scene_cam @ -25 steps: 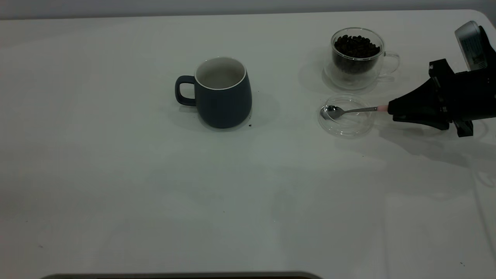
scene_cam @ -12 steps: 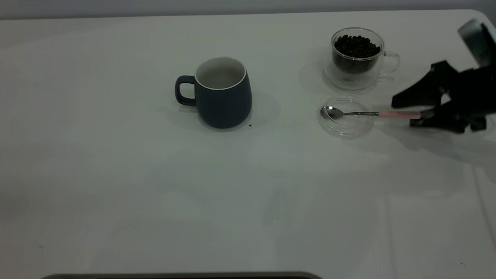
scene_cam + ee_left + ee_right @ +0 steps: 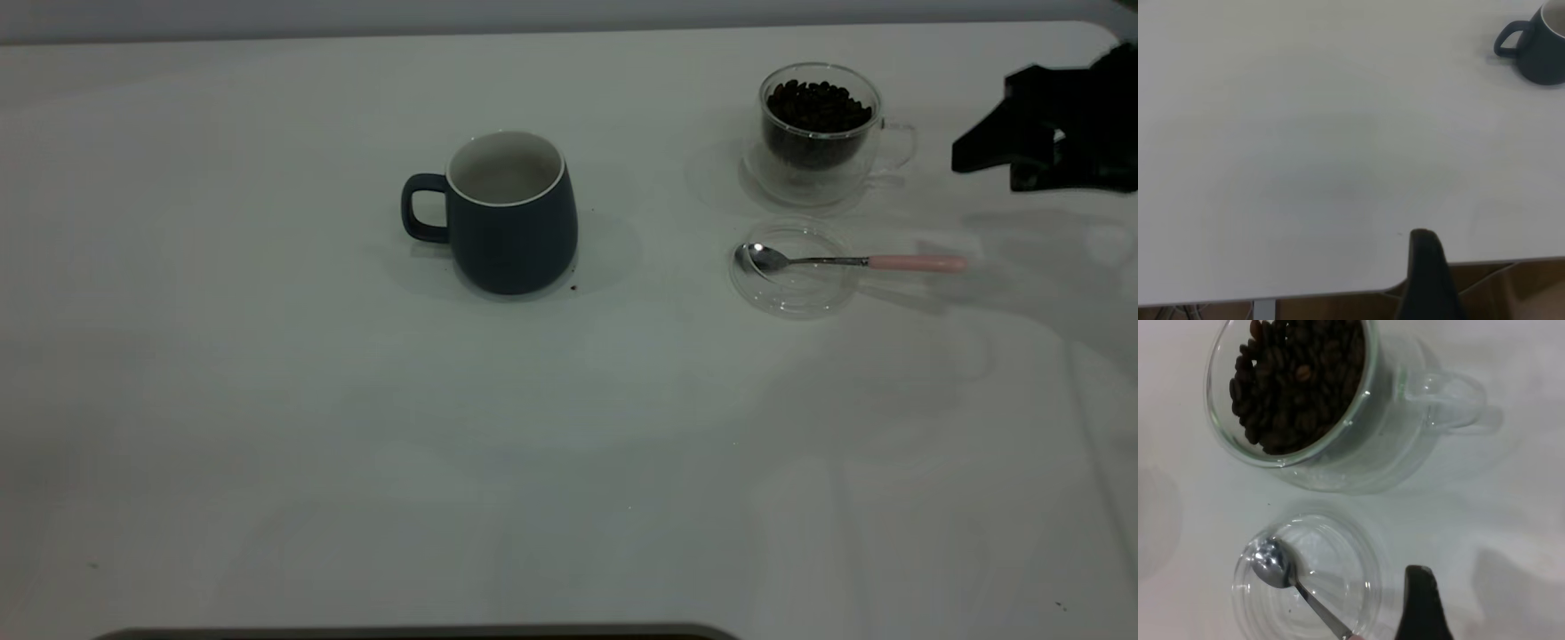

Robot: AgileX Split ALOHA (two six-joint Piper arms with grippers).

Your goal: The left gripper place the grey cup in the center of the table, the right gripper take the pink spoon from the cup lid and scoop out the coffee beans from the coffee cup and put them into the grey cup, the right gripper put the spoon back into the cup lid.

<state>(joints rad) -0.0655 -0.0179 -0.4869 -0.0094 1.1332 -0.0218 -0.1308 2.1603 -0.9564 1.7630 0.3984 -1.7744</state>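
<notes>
Hanging above the far right edge of the table [image 3: 267,427], the right gripper [image 3: 1013,164] holds nothing; its dark fingers [image 3: 987,147] touch no object, and they are parted. In the right wrist view just one dark fingertip [image 3: 1421,603] shows, beside the cup lid [image 3: 1305,587].

The pink spoon [image 3: 853,261] lies free of the gripper, its shiny bowl resting inside the cup lid [image 3: 794,267] and its slim neck crossing the lid's rim, so that the pale pink handle reaches out over the table toward the right arm. The lid sits flat on the table just in front of the coffee cup [image 3: 820,132], near it but apart. The coffee cup stands upright, its clear loop handle turned toward the right arm, and is filled nearly to the rim with the coffee beans [image 3: 818,105].

The grey cup [image 3: 507,213] stands upright near the middle of the table, well apart from the lid and glass, its handle pointing toward the left side; its white interior looks pale, and no beans can be made out inside. A dark speck lies by its base.

The left gripper [image 3: 1425,273] is out of the exterior view; its wrist view shows one dark finger over the table's near edge, far from the grey cup [image 3: 1538,47], and its spread cannot be told.
</notes>
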